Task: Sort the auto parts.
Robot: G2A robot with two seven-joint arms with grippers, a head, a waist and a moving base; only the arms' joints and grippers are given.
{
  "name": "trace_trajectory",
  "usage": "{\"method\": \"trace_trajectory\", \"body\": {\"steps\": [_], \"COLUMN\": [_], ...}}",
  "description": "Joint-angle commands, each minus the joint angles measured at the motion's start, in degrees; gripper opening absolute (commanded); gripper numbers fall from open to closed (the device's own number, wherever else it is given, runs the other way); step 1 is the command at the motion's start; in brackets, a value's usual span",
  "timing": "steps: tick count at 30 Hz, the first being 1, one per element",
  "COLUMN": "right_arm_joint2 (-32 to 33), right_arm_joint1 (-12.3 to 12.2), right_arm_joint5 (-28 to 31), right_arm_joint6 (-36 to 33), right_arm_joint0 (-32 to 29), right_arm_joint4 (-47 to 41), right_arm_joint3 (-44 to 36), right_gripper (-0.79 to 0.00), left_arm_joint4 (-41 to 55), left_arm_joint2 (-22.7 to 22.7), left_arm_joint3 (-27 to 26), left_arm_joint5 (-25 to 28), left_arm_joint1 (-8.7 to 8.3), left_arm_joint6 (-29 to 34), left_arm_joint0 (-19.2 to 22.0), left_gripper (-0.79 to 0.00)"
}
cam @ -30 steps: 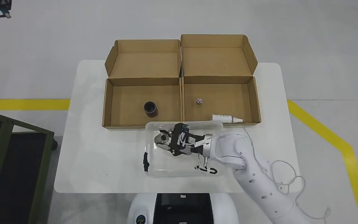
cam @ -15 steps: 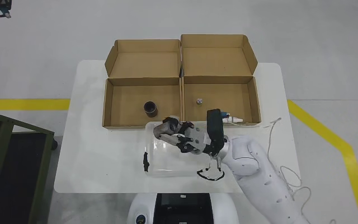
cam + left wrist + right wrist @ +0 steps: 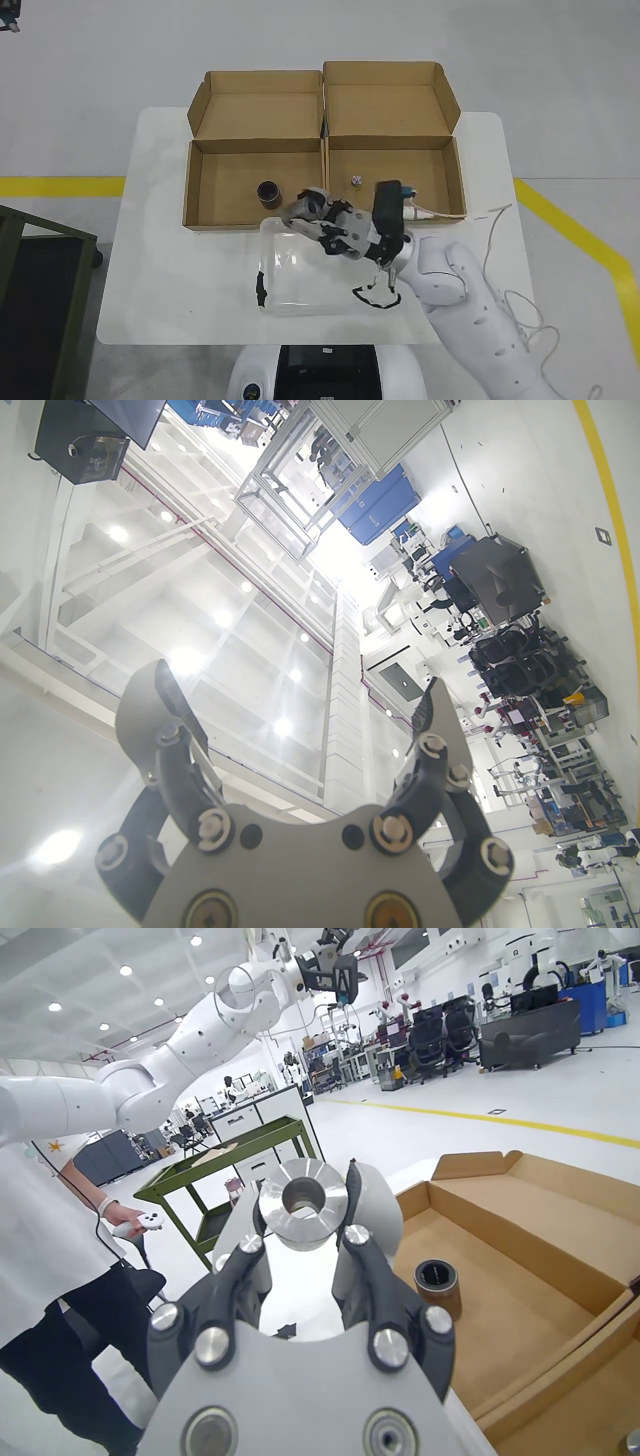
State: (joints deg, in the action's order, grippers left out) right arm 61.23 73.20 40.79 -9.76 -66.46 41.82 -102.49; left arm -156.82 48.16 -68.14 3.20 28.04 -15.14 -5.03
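Right claw (image 3: 305, 1188), pinching a silver metal ring (image 3: 303, 1223), has lifted from the clear plastic tray (image 3: 290, 285) toward the brown cardboard box (image 3: 225, 195) at 11 o'clock; drop likely next.

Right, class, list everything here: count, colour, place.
table: one, white
cardboard boxes: two, brown, side by side, lids open
bushing: one, dark, left box
small part: one, silver, right box
tube: one, white, at right box's front wall
tray: one, clear, before the boxes
black piece: one, tray's left wall
black loop: one, hanging from right arm's wrist
metal ring: one, silver, in right gripper
cart: one, green, left of table
right gripper: grey, shut on metal ring, by left box's front wall
left gripper: grey, open, raised, empty
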Motion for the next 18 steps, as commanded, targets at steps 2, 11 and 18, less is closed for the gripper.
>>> {"method": "trace_trajectory", "body": {"steps": [2, 11, 18], "right_arm_joint2": [-0.20, -3.98, -9.11], "right_arm_joint1": [0.01, 0.96, 2.56], "right_arm_joint5": [-1.09, -10.78, -18.36], "right_arm_joint6": [-0.71, -2.43, -7.89], "right_arm_joint0": [0.53, 5.34, 11.42], "right_arm_joint4": [1.59, 13.85, 18.78], "right_arm_joint3": [0.07, 3.31, 9.23], "right_gripper": [-0.785, -0.785, -0.785], "left_arm_joint4": [0.00, 0.00, 0.00], "left_arm_joint2": [0.00, 0.00, 0.00], "left_arm_joint3": [0.00, 0.00, 0.00], "left_arm_joint5": [0.00, 0.00, 0.00], "left_arm_joint1": [0.00, 0.00, 0.00], "left_arm_joint6": [0.00, 0.00, 0.00], "left_arm_joint0": [0.00, 0.00, 0.00], "left_gripper": [0.000, 0.000, 0.000]}}
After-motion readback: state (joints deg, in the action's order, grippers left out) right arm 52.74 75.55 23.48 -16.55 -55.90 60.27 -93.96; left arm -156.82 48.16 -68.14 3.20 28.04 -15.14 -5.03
